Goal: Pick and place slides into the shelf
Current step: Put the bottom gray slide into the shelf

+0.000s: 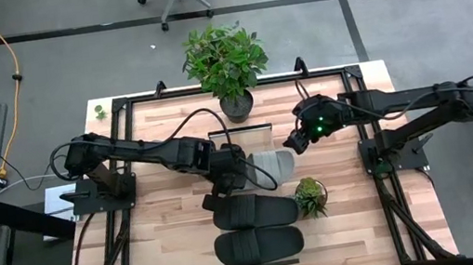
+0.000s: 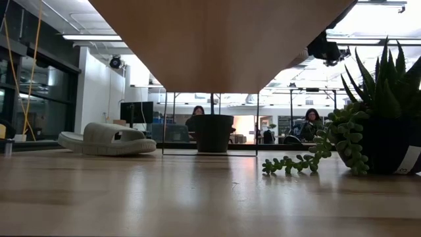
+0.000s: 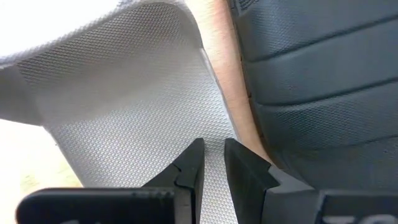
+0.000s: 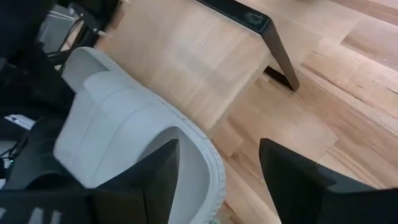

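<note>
The shelf (image 1: 256, 139) runs from near to far down the table's middle; its underside (image 2: 223, 46) fills the top of the low view. Two black slides (image 1: 253, 212) (image 1: 258, 245) lie across its near part. A light grey slide (image 1: 271, 163) is over its far part, with my left gripper (image 1: 231, 169) shut on its left end. My right gripper (image 1: 297, 139) hangs open above that slide's right end (image 4: 205, 168), touching nothing. Another grey slide (image 2: 108, 139) rests sole-down on the table left of the shelf. My left gripper has the grey slide's heel end, its fingertips (image 3: 196, 158) nearly together over the textured footbed (image 3: 214, 180). It slants down from the table's left and points along the slide. The fingers hide the contact. Whether the slide rests on the shelf cannot be told.
A big potted plant (image 1: 226, 59) stands just past the shelf's far end, its pot (image 2: 212, 131) between the shelf's legs. A small succulent (image 1: 312, 195) stands right of the black slides. People sit in the room beyond the table.
</note>
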You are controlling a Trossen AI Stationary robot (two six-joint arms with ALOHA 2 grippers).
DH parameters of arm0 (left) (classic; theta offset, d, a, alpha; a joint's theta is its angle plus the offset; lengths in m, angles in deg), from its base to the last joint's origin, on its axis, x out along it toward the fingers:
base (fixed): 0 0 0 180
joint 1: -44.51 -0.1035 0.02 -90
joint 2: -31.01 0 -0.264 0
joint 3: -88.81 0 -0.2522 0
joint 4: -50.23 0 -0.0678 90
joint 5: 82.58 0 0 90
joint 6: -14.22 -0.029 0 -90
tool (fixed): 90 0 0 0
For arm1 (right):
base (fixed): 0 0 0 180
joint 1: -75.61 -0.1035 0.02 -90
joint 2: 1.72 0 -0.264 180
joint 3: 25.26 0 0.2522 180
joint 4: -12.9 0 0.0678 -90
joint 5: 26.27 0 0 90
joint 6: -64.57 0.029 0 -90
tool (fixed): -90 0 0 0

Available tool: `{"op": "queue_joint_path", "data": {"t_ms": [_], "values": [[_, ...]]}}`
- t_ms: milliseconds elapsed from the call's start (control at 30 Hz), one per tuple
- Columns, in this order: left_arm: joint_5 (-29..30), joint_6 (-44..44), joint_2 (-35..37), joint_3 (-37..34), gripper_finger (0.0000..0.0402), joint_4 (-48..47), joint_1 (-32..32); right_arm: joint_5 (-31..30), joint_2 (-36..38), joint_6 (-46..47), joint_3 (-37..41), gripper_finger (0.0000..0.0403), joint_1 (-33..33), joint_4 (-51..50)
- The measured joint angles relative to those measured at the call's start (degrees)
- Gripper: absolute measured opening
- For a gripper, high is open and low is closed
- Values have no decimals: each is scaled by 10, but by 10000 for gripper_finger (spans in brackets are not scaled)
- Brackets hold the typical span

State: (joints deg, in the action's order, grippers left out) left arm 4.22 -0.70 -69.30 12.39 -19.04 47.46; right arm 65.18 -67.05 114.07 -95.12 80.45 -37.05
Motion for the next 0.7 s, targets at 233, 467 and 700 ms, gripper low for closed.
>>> {"op": "queue_joint_path", "data": {"t_ms": [233, 467, 700], "values": [[35, 4, 39, -2, 55, -5, 2, -46, -3, -10, 0, 200, -1, 29], [99, 19, 93, -2, 56, -45, 1, -32, -18, -30, -1, 120, -1, 65], [126, 34, 121, -1, 56, -116, 1, -12, -39, -45, 0, 45, -1, 87]]}}
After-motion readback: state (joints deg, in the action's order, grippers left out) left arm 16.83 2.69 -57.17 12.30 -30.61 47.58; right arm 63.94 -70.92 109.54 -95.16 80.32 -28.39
